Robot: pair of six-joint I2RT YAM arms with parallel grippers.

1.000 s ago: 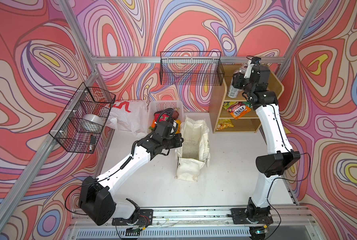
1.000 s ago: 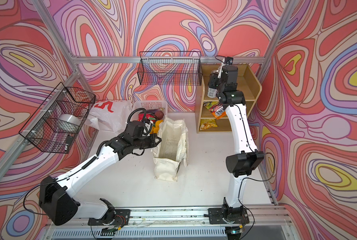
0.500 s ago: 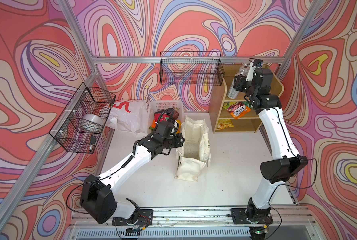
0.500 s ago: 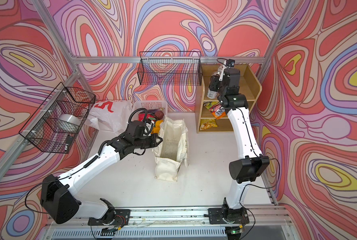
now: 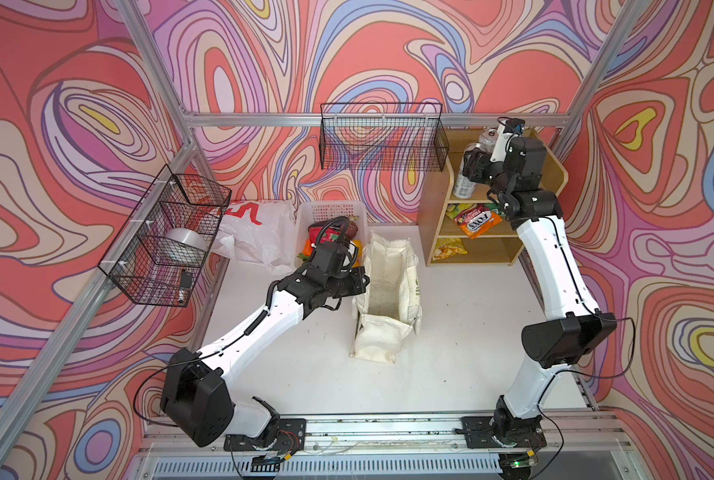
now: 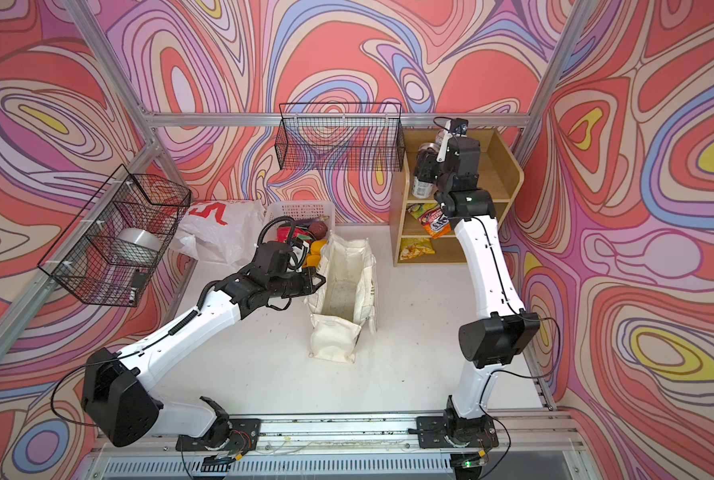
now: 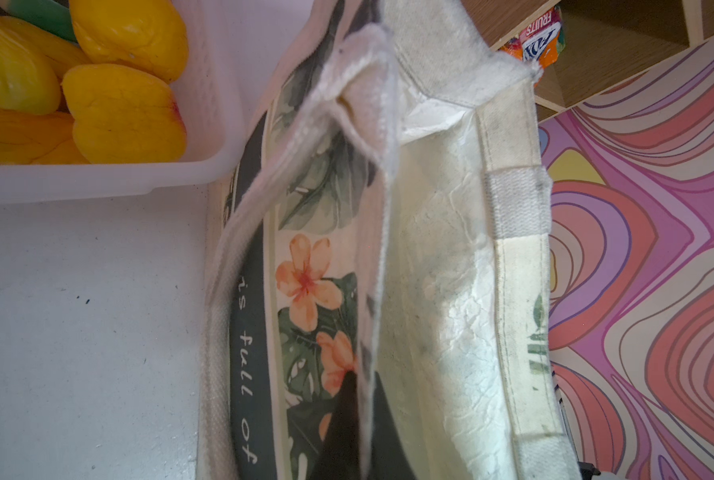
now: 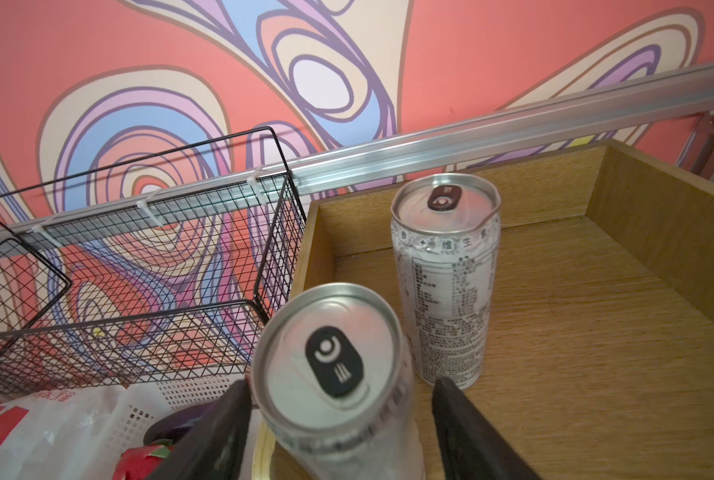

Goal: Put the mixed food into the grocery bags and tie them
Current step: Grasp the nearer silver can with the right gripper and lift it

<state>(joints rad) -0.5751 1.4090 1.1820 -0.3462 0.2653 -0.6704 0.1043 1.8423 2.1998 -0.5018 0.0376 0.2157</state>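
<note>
My left gripper is shut on the left rim of the cream canvas tote, which stands open on the table. In the left wrist view the dark fingers pinch the tote's fabric edge. Up at the wooden shelf, my right gripper is open astride a silver can. One finger is at the can's side and there is a gap to the other. A second can stands behind it. The white plastic bag with red letters lies crumpled at the back left.
A white lattice basket beside the tote holds lemons, a dragon fruit and other produce. Snack packets lie on the lower levels of the wooden shelf. Black wire baskets hang on the back wall and the left wall.
The right gripper's jaws have spread wider around the can on the shelf top, and that arm's elbow has swung outward. The left arm has kept still on the tote rim.
</note>
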